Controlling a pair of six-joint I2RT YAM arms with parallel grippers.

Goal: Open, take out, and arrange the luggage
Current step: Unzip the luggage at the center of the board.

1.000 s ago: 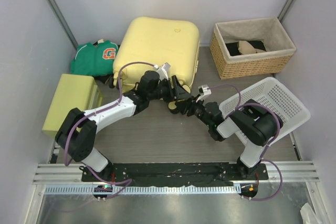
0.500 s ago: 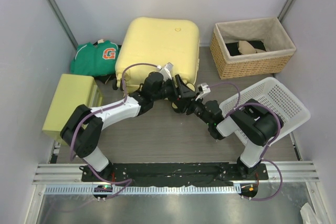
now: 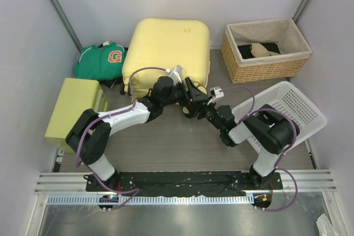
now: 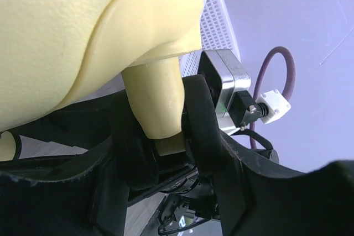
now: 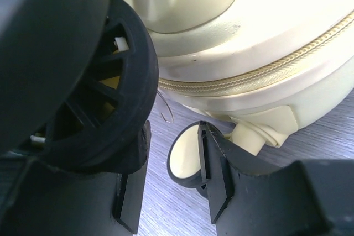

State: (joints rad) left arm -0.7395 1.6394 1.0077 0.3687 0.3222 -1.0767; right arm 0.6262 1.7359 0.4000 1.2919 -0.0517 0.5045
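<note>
The luggage (image 3: 166, 45) is a pale yellow hard-shell suitcase lying flat and closed at the back centre. Both grippers are at its near right corner, by the wheels. My left gripper (image 3: 191, 96) is shut on a black twin wheel under the shell (image 4: 66, 37), with one wheel half on each side of the pale yellow stem. My right gripper (image 5: 171, 192) is open. A small wheel (image 5: 183, 156) with a yellow hub sits between its fingers, against the right one. A larger black wheel (image 5: 105, 109) is up left. The closed zipper line (image 5: 260, 70) runs across the shell.
A wicker basket (image 3: 265, 48) with cloth in it stands at the back right. A white plastic basket (image 3: 287, 109) lies tilted beside the right arm. A yellow-green box (image 3: 74, 106) is at the left, and a green shirt (image 3: 102, 59) lies behind it.
My left gripper has moved a little to the right along the suitcase's near edge. The suitcase has shifted slightly right. The right gripper has moved slightly toward the corner.
</note>
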